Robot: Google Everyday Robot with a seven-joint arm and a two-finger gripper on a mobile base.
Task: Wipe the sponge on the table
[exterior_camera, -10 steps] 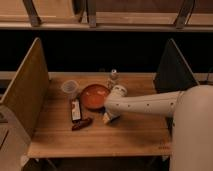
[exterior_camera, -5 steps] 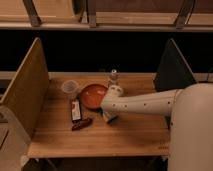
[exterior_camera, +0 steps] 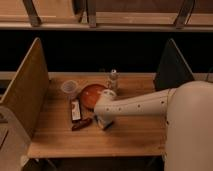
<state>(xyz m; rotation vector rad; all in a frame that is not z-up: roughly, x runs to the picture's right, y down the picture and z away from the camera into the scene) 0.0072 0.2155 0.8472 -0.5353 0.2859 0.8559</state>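
The gripper (exterior_camera: 102, 120) is down at the tabletop near the middle of the table (exterior_camera: 130, 140), at the end of the pale arm that reaches in from the right, just in front of the red-orange bowl (exterior_camera: 91, 95). Under its tip a small bluish patch shows. This is most likely the sponge (exterior_camera: 106, 125), lying flat on the planks just beside the right end of the dark brown-red bar (exterior_camera: 82, 124). The gripper hides most of it, and I cannot tell whether it is clamped on the sponge or only bearing down on it. By its look the sponge is light and soft (it would squash under load and spring back), so it should drag over the wood with some friction rather than slide freely. A hold across two opposite sides, low and near the middle, would keep it flat, whereas a pinch at one corner would probably let it fold or twist while rubbing. Pressure should be modest, just enough to keep the underside on the planks. Strokes have little room to the left and behind, where the bar, the dark packet with white marks (exterior_camera: 75, 110), the bowl and the clear cup (exterior_camera: 70, 88) stand close.
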